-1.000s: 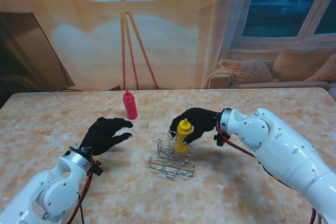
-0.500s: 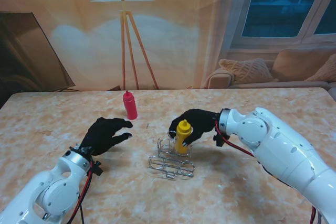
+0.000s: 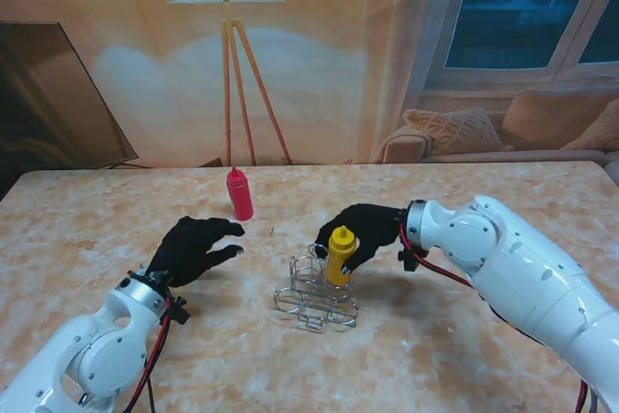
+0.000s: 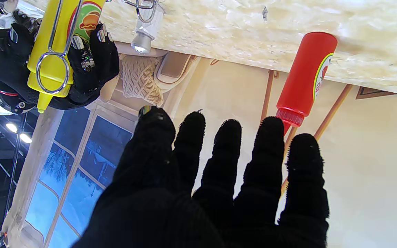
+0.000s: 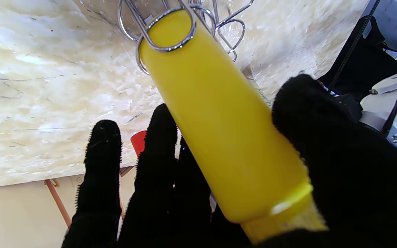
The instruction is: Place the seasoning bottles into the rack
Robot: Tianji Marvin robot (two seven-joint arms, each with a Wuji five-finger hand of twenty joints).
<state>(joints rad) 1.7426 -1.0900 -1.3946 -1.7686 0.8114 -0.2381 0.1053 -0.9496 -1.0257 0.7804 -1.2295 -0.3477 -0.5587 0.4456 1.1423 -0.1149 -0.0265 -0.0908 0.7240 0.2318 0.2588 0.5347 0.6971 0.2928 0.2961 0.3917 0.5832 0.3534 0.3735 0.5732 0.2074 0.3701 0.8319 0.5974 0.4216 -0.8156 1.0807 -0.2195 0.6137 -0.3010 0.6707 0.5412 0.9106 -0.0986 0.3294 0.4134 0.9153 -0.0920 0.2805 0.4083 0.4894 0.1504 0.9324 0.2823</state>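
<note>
Over the wire rack [image 3: 316, 295], the right hand [image 3: 366, 227], clamped on the yellow bottle [image 3: 339, 254], has lowered slightly with the base inside a ring, seating unfinished; left hand [image 3: 198, 247] idle, fingers apart, near the red bottle [image 3: 239, 193].

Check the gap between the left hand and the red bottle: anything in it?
Nothing: in the stand view only bare table separates the left hand from the red bottle; the left wrist view agrees.
</note>
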